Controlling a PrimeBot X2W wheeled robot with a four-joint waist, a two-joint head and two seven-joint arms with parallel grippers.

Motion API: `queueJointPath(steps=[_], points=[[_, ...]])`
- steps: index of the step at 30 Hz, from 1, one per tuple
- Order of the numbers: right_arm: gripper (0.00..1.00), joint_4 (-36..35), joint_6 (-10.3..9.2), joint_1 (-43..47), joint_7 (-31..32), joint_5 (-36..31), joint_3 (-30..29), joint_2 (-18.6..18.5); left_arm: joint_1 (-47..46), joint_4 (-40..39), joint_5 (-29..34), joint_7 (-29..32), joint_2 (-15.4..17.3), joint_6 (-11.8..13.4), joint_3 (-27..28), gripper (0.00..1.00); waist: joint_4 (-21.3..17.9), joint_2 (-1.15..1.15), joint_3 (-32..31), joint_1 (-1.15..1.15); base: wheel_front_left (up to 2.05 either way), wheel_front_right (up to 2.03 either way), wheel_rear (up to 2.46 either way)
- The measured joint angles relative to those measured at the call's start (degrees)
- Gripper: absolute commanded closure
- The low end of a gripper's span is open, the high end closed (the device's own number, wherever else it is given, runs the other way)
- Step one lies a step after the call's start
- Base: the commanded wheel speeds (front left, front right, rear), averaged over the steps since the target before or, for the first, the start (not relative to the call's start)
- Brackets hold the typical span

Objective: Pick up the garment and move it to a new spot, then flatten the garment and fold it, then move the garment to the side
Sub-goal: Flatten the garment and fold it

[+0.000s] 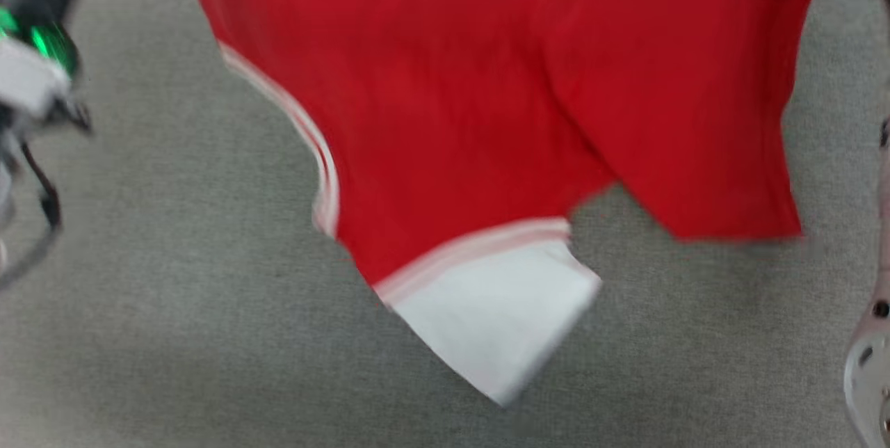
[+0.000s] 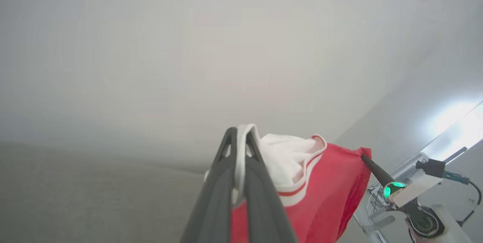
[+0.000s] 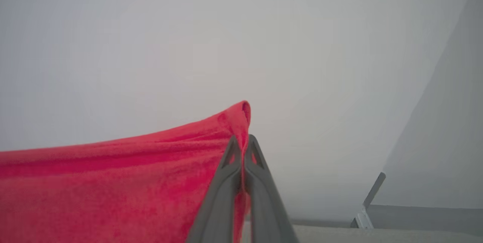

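Above the grey woven surface (image 1: 174, 337) we hold the red T-shirt with white sleeves (image 1: 487, 100) in the air, stretched so it can open flat. Our left gripper (image 2: 240, 137) is clamped on its white sleeve, our right gripper (image 3: 243, 140) on its red edge.

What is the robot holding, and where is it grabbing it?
The shirt: the left gripper pinches its white sleeve edge, the right gripper a red edge.

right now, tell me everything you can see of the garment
The garment is a red T-shirt of soft knit-looking cloth, with a white sleeve edged in red-white stripes. It hangs spread between the two grippers, plain red side toward the head camera, blurred. The left gripper pinches white cloth, the right gripper a red edge.
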Motion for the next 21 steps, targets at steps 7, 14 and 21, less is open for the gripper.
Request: queueJointPath(steps=[7,14,21], points=[[1.0,-5.5,0.25,-9.07,-3.74,-5.58,-9.96,3.74,-19.85,12.69,1.88,3.48,-3.92,-0.04,5.49,1.0,-2.25,0.0,3.29,0.0,0.0,0.0,0.0],[1.0,-4.82,0.36,-17.68,-5.36,-4.7,-11.33,3.97,-32.14,17.47,4.68,1.44,-5.76,-0.1,8.06,1.0,-4.14,0.0,5.33,0.0,0.0,0.0,0.0],[1.0,-3.07,0.29,-12.6,-4.21,-6.24,-8.9,3.75,-23.9,13.48,4.0,3.37,-4.94,0.0,6.45,1.0,-3.48,0.0,5.35,0.0,0.0,0.0,0.0]])
